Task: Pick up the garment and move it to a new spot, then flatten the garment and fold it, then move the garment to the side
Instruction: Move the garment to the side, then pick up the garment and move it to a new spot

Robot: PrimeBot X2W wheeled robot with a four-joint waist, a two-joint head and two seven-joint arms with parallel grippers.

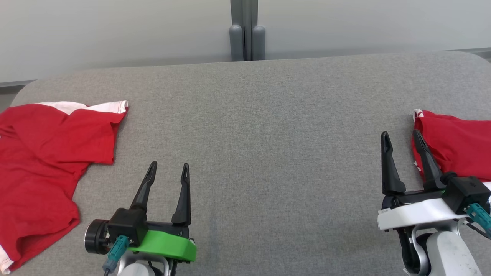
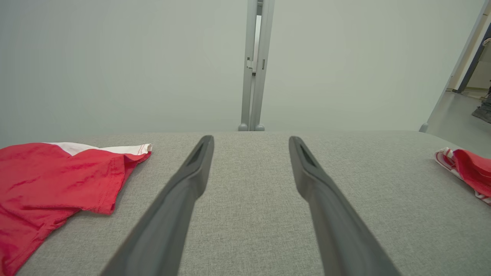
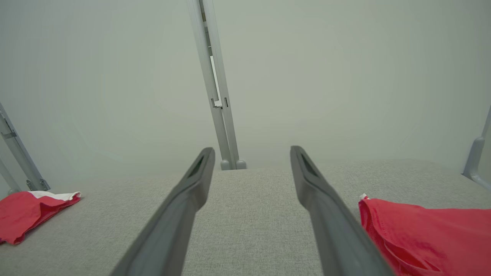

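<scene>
The work surface is a table (image 1: 268,134) covered with grey woven cloth, and its far corners are rounded. Behind it stands a pale, plain wall (image 1: 115,30) made of panels. A grey metal post (image 1: 247,30) joins the panels at the middle, and its two rounded feet stand just behind the table's far edge. In the left wrist view a piece of grey floor (image 2: 456,119) shows beyond the right end of the table.

Two red garments lie on the table, well apart from each other. The left garment (image 1: 42,161) is spread loosely with wrinkles at the table's left end. It has a white band along its far edge and a little white at its near corner. The right garment (image 1: 456,149) lies at the right end, folded in layers, with a small white and striped trim at its far corner.

The left gripper (image 1: 169,165), on a green mount, hangs over the bare cloth just beside the left garment. Its jaws are spread wide and grasp nothing. The right gripper (image 1: 401,134), on a white mount, also has its jaws spread and empty. In the head view its outer finger crosses the near edge of the right garment, but whether it touches the fabric cannot be told. A small mark on the white mount is too small to read.
</scene>
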